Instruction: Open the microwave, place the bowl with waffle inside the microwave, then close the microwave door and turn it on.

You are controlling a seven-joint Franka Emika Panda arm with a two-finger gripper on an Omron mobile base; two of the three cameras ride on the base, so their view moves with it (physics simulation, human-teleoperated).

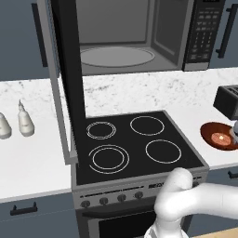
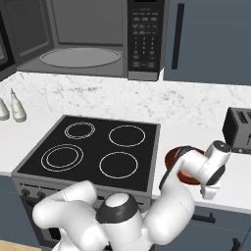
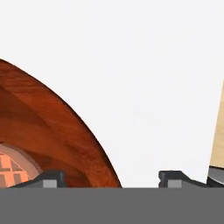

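The microwave hangs above the stove, its grey cavity and glass turntable exposed. The microwave door is swung wide out to the left. The reddish-brown bowl rests on the white counter right of the stove, with the orange-tan waffle lying in it. My gripper is down at the bowl, jaws open and straddling its rim, one fingertip inside near the waffle and the other outside over the counter. From the right base view, my arm covers most of the bowl.
A black four-ring stove stands under the microwave. The black toaster sits just behind the bowl. Two pale bottles stand on the left counter. The keypad is on the microwave's right side.
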